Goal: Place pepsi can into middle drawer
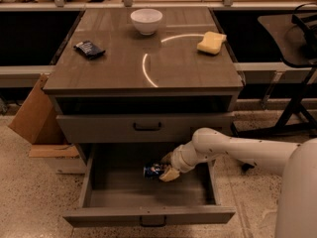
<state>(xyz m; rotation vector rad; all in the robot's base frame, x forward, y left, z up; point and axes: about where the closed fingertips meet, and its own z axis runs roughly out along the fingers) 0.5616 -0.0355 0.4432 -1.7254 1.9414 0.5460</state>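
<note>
The middle drawer (148, 198) is pulled open low at the front of the cabinet, showing its plain grey inside. The pepsi can (153, 170), blue with silver ends, lies on its side inside the drawer, near the middle. My gripper (164, 168) reaches in from the right on the white arm (237, 150). Its tan fingers (169, 174) are open at the can's right end. I cannot tell whether the can rests on the drawer floor or is just above it.
A closed grey drawer front with a black bar handle (147, 127) sits just above my arm. On the cabinet top (119, 68) are a white bowl (146, 20), a yellow sponge (211, 42) and a dark blue snack packet (89, 48). A cardboard box (32, 118) stands left; a black stand (297, 98) right.
</note>
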